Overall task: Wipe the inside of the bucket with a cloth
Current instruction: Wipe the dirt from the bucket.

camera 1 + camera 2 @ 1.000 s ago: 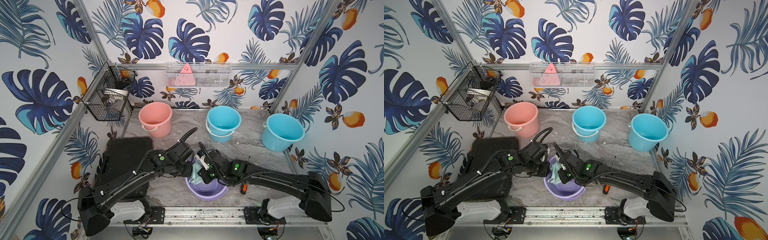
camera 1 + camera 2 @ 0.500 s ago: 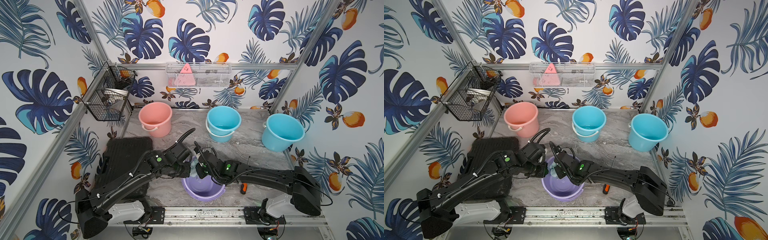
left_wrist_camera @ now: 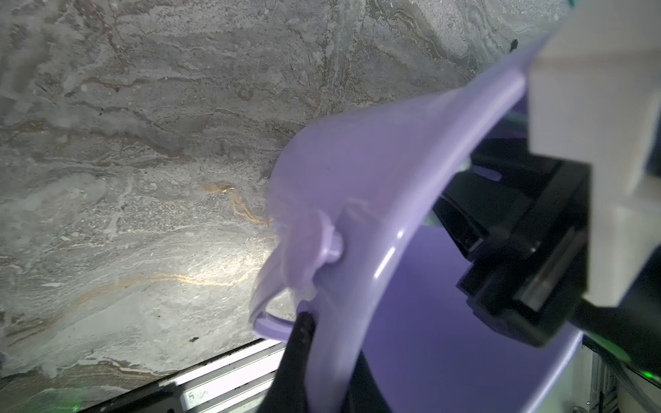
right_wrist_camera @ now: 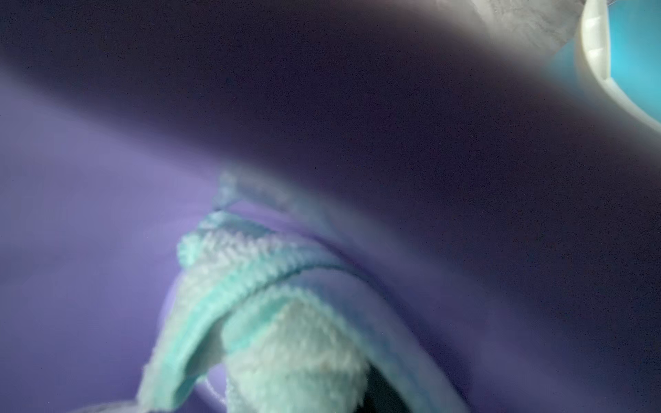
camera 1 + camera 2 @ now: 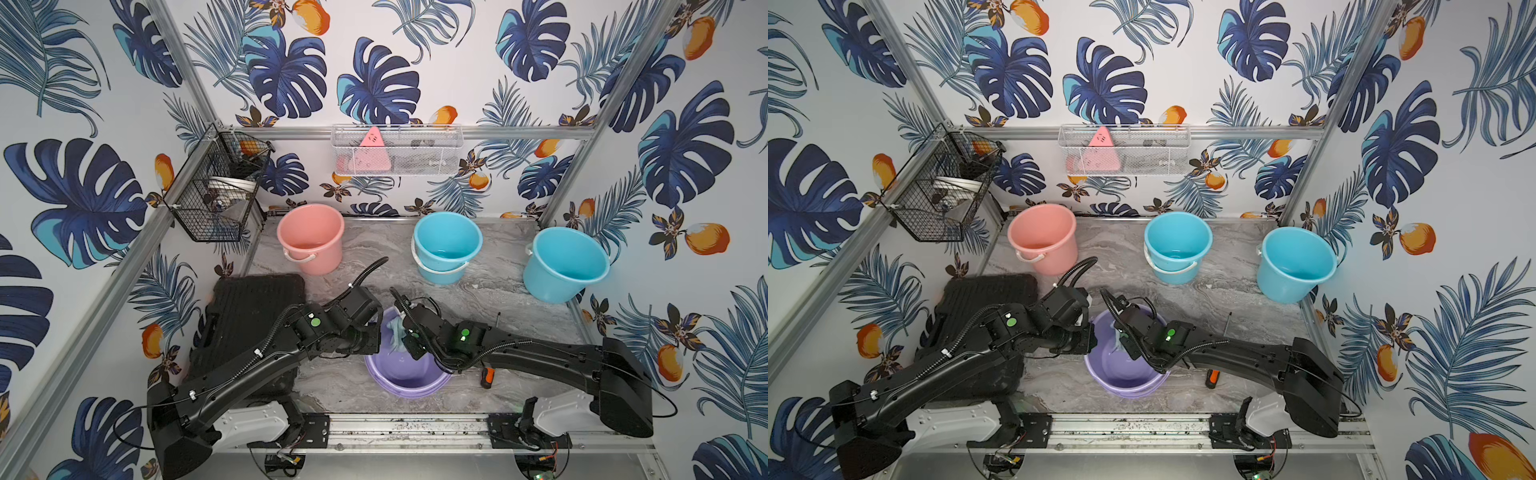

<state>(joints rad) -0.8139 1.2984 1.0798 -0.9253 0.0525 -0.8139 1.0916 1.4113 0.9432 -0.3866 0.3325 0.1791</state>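
In both top views we see a purple bucket [image 5: 409, 384] [image 5: 1125, 380] at the near middle of the grey table [image 5: 478, 291] [image 5: 1225, 291], between the two arms. The left gripper [image 5: 375, 332] [image 5: 1091, 332] is at the bucket's left rim. The right gripper [image 5: 406, 343] [image 5: 1125, 343] reaches down into the bucket from the right. The pale green cloth [image 5: 397, 334] [image 5: 1116, 337] is bunched up at that gripper, against the far inside wall. We cannot see any fingers well from up here.

A pink bucket [image 5: 310, 239] stands at the far left, a blue bucket [image 5: 448, 245] at the far middle and a second blue bucket [image 5: 565, 266] at the far right. A black case [image 5: 249, 303] lies on the left. A small screwdriver [image 5: 487, 376] lies just right of the purple bucket.

In the left wrist view we see the purple bucket [image 3: 357, 178] from very close. The left gripper [image 3: 322, 321] is closed on the rim, with one black finger [image 3: 300, 343] on the outside, next to the bucket's handle [image 3: 272, 321].

In the right wrist view we look inside the purple bucket [image 4: 89, 214]. The cloth [image 4: 272, 314] is pressed on the purple wall. The right gripper's fingers are hidden under it, but they are closed and pinch the cloth. A bit of the blue bucket [image 4: 636, 53] peeks over the rim.
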